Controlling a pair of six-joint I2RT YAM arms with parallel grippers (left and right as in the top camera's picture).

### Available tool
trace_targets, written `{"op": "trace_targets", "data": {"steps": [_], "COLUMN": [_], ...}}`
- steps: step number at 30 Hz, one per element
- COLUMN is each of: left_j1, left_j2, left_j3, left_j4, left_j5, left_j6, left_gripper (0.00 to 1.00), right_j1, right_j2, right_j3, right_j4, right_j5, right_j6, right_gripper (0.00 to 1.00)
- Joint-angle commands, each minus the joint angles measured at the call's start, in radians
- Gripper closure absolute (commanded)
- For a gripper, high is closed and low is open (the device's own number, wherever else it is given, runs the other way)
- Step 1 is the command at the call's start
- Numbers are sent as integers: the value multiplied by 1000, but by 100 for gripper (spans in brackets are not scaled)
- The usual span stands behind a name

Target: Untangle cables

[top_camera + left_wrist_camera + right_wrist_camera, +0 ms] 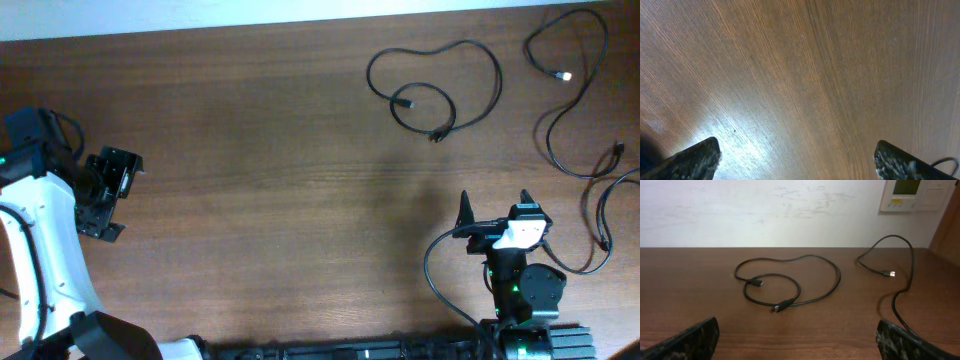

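Three black cables lie apart on the wooden table [280, 150]. One cable [437, 134] forms a loose double loop at the back centre-right, and it also shows in the right wrist view [782, 305]. A second, silver-tipped cable [565, 75] curves along the back right, and its tip shows in the right wrist view [888, 273]. A third cable [617, 151] loops at the right edge. My right gripper [495, 205] [797, 340] is open and empty, in front of the looped cable. My left gripper [118, 198] [797, 160] is open and empty over bare wood at the far left.
A white wall [765, 210] with a wall panel [912, 192] rises behind the table's far edge. The right arm's own thicker black wire [430, 270] curls beside its base. A bit of black wire [945, 162] shows at the left wrist view's corner.
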Motion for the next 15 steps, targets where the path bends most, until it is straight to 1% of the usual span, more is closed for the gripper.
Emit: {"op": "trace_targets", "data": {"steps": [1,13,15], "left_j1": [5,-4,-56], "left_j2": [-21,-35,-84], "left_j3": [12,12,12], "left_j4": [-1,-1,-2], "left_j5": [0,-5,-152], "left_j6": [13,13,12], "left_gripper": [1,1,1], "right_j1": [5,5,5], "right_j2": [-11,-11,-11], "right_j3": [-5,-5,-5], "right_j4": [-8,-8,-8], "right_j5": [20,20,20], "right_j6": [0,0,0], "right_gripper": [1,2,2]}}
